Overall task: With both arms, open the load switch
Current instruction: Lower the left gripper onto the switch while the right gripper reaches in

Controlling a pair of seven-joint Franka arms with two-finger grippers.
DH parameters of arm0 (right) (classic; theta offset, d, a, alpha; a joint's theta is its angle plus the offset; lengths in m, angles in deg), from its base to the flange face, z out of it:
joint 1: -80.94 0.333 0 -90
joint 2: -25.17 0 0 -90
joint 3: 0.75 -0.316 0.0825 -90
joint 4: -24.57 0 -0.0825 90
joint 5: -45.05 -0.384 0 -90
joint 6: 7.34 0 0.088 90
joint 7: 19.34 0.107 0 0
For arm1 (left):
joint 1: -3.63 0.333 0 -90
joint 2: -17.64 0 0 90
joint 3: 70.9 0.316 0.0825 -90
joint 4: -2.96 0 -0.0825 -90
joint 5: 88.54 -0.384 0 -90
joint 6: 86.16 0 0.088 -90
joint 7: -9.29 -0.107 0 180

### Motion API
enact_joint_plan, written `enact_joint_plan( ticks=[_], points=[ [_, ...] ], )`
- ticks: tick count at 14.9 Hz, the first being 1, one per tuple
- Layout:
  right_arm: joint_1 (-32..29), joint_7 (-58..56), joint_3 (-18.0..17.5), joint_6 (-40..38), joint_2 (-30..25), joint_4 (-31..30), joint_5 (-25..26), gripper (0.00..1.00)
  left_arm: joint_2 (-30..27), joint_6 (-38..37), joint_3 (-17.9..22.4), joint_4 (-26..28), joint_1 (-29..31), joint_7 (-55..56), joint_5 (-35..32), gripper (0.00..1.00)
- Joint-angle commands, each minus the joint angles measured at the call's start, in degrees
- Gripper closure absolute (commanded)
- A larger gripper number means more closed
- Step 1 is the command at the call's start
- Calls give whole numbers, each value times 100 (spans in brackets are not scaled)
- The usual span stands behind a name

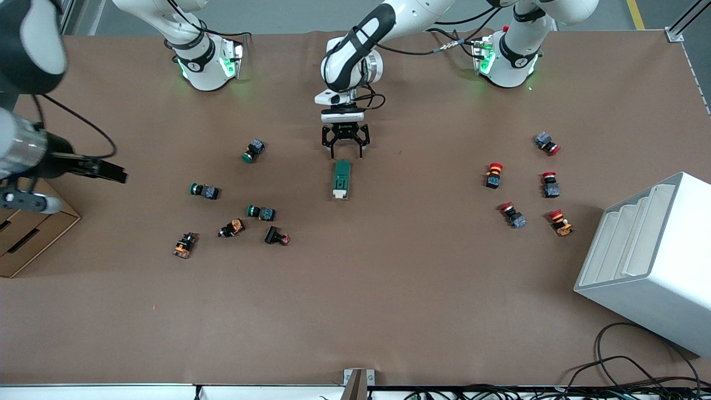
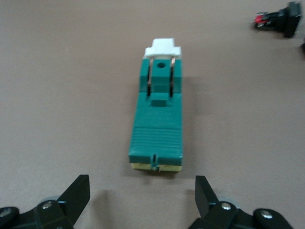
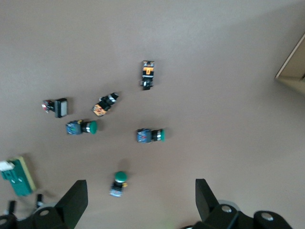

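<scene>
The load switch (image 1: 341, 179) is a dark-green block lying flat at mid-table, its white lever tab at the end nearer the front camera. In the left wrist view the load switch (image 2: 158, 119) lies lengthwise just ahead of the fingers (image 2: 78, 191). My left gripper (image 1: 344, 145) hangs open low over the table at the switch's green end, not touching it. My right gripper (image 1: 114, 173) is open and held high over the right arm's end of the table, holding nothing. Its wrist view looks down on the load switch (image 3: 19, 175) and on scattered buttons.
Green-capped and orange push buttons (image 1: 261, 212) lie scattered toward the right arm's end. Red-capped buttons (image 1: 493, 175) lie toward the left arm's end. A white stepped box (image 1: 650, 261) stands at that end, and a cardboard box (image 1: 33, 233) at the right arm's end.
</scene>
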Motion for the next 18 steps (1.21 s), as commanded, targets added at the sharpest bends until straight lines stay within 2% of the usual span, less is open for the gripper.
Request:
enact_joint_plan(
  ticks=[1,5,6,8,11,13,15,18],
  points=[
    [601,1606,0,179,171,-63,-20,0,124,-176,39,-100,-36,97,-407,2],
    [1454,3759,0,662,707,-36,-20,0,317,-334,39,-170,-106,212,-794,1],
    [1621,4235,0,750,856,-19,-29,0,396,-343,39,-344,-107,255,-794,1],
    [2007,5219,0,1040,1138,-10,-46,0,449,-509,39,-346,-185,361,-803,2],
    [2229,6600,0,1541,1481,-10,-344,0,739,-835,48,-328,-378,1087,-1057,1],
    [2281,6980,0,1673,1683,-10,-634,0,906,-1072,39,-250,-458,1529,-1347,1],
    [2596,7357,8,1744,2042,7,-915,0,915,-1082,30,-232,-484,1539,-1357,1],
    [2897,8456,0,2235,2605,148,-952,0,942,-1082,30,-205,-484,1557,-1357,1]
  ],
)
